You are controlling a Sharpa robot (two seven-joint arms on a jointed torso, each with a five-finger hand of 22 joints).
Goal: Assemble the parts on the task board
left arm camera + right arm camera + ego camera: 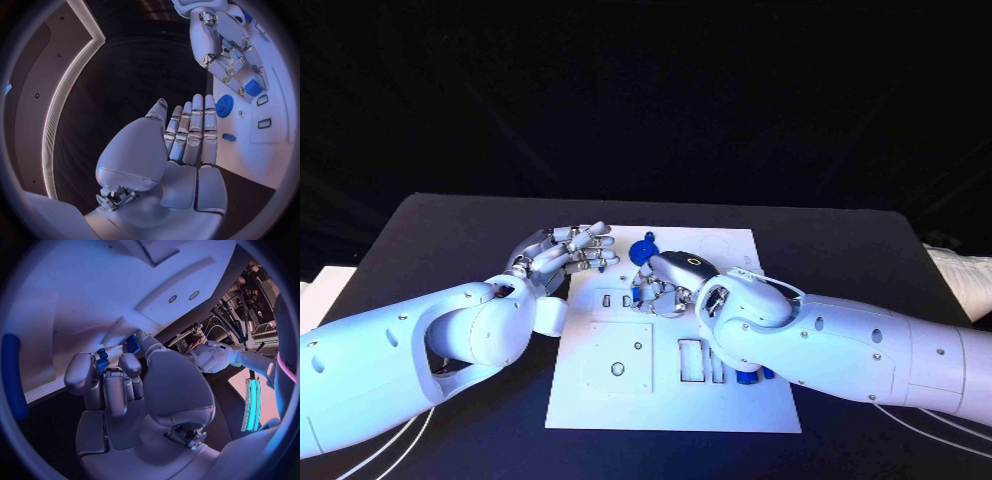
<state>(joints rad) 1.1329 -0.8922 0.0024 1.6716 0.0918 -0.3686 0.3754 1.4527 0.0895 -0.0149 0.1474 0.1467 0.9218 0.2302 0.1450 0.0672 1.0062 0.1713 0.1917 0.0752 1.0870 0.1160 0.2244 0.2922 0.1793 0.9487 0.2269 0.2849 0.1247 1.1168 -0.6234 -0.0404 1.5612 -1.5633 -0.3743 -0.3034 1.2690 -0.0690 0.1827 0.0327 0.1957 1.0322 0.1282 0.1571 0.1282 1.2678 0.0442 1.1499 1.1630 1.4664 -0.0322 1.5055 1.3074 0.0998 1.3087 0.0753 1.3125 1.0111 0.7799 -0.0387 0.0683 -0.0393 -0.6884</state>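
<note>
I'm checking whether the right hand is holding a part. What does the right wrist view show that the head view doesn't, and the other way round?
Both views: a small blue part pinched between the right hand's fingers.

Head view alone: the left hand with its fingers apart at the board's far left corner, holding nothing, and the board's slots.

Both: the right hand over the white task board, and blue parts on it.

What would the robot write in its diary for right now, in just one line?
left hand: open, beside task board | right hand: pinching small blue part over board | blue gear: on board
</note>
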